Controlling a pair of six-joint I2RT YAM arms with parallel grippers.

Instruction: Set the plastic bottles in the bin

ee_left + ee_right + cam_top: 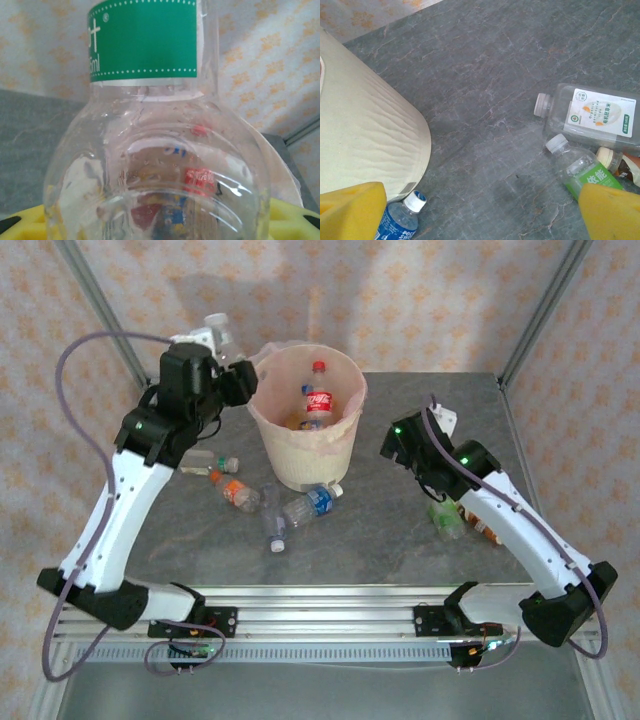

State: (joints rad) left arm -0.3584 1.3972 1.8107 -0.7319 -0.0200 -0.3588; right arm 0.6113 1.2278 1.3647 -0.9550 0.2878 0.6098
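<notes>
Left wrist view puts the clear bottle (160, 150) right against my lens: green label up top, rounded shoulder below, and a yellow pad (295, 220) of the left claw (235, 378) at each lower corner, so that claw is clamped on it. From the top camera I see this bottle lifted off the table (400, 540), poking up and away from the arm, just outside the left side of the bin (305, 445) at rim height. Inside the bin a red-label bottle (318, 400) with a red cap stands nearly upright, with something orange beside it that I can't make out. On the table in front of the bin lie a blue-label bottle (312, 504), its white cap just beside the bin's base, a clear bottle with a white cap (272, 525) next to it, an orange-label bottle (238, 492) and, further left, a clear one with a green cap (212, 462). My right claw (480, 220) hangs over the table to the bin's right with its yellow pads wide apart and nothing between them. Near its right pad lie a green-label bottle (580, 172), a squarish clear bottle with a white label (595, 117) and a small cream-capped bottle (610, 160), all close together.
</notes>
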